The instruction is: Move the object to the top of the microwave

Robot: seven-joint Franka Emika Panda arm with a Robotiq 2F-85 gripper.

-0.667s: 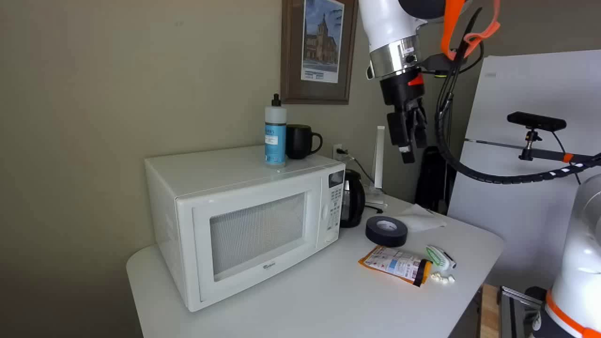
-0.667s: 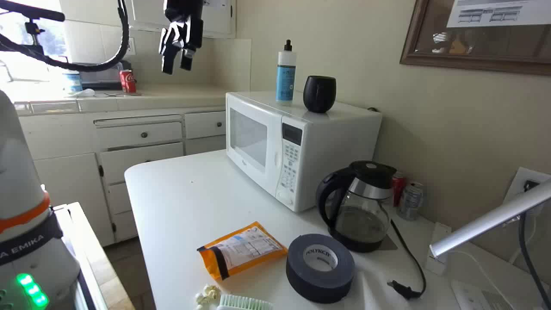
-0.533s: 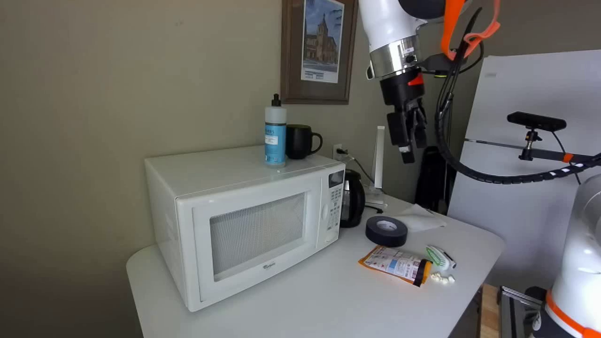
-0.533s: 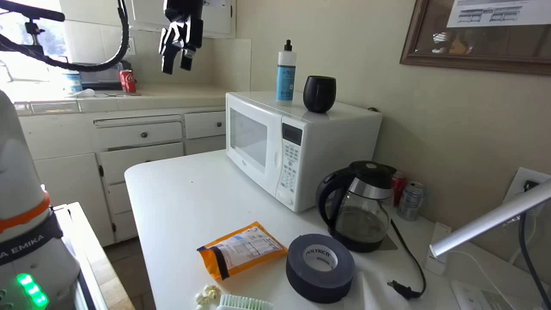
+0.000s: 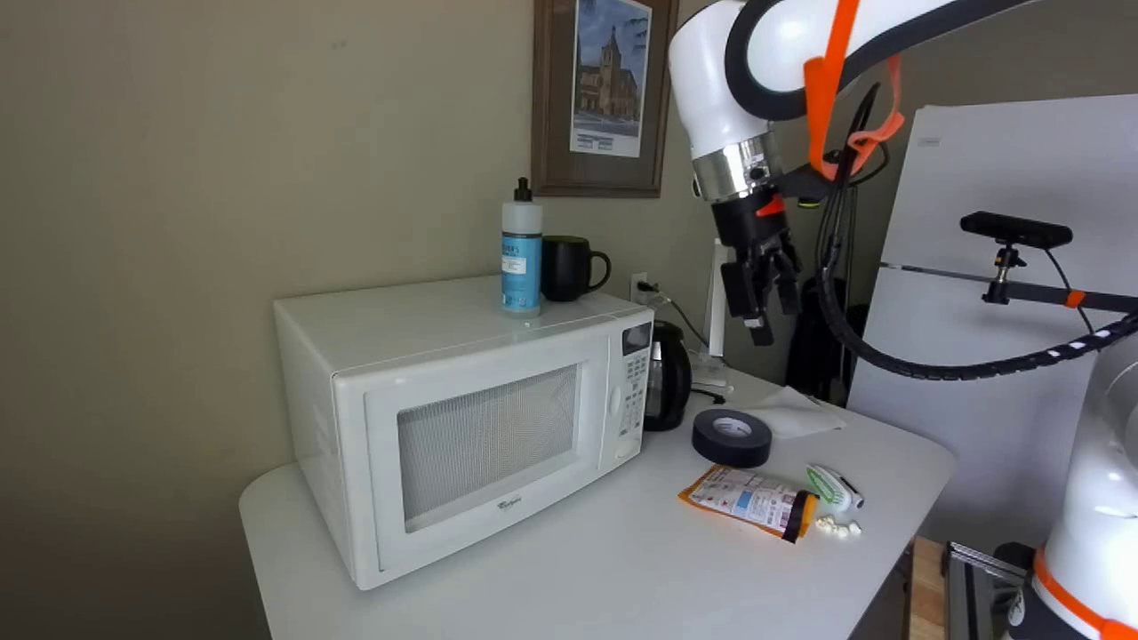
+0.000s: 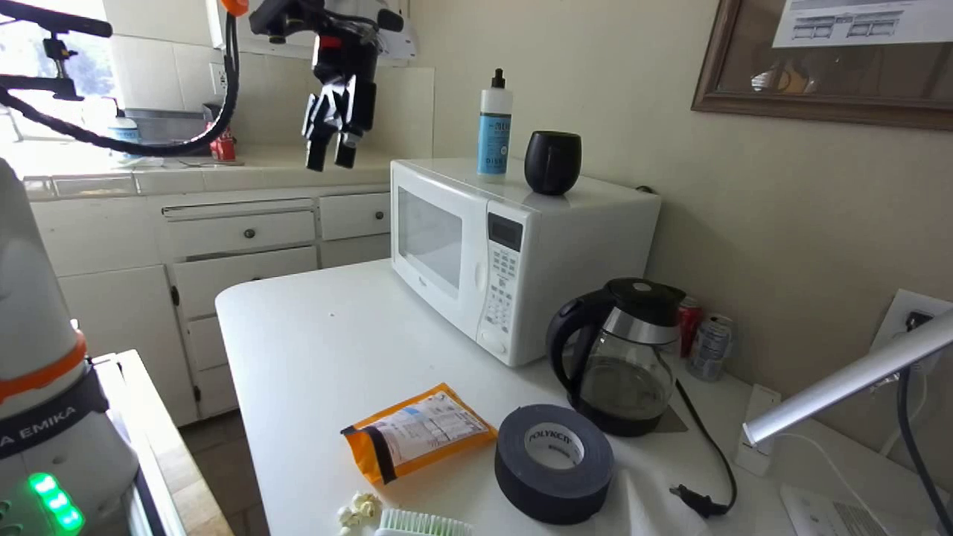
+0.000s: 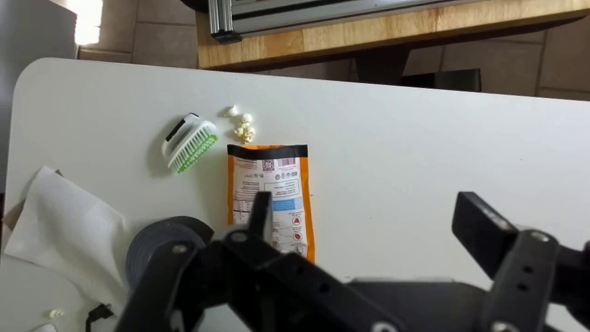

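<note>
A: Obs., target pos.?
B: Flat orange-yellow film packet w/ white printed label, black end band: lies on smooth white desk, just beside round dark-grey tape roll, apart from big white boxy microwave. Not lifted yet.
A: Claw?
B: Black two-fingered claw: fingers spread wide, nothing btwn; hangs well above desk. Wrist view: one finger covers part of pkt, so pkt is off-centre; prob. needs sideways shift before descent.
A: Handling est.?
B: Prob. light, soft, pouch-like; contents unknown, can't tell if fragile. Smooth film may slip, so firm, even squeeze. V. low profile, so fingertips must go nearly to desk w/o jamming.
A: Best hold?
B: Mid-length, across narrow width, one finger per long orange edge; film should buckle up into a ridge to pinch. Finger line roughly suits as is. Avoid banded end: rest may droop, & white popcorn bits + green-and-white plastic brush lie near. Tape-roll side tight; finger could bump it.
A: Set-down?
B: Flat on microwave top, end away from control panel; slim blue-labelled plastic bottle & matt black mug stand nearer panel.
</note>
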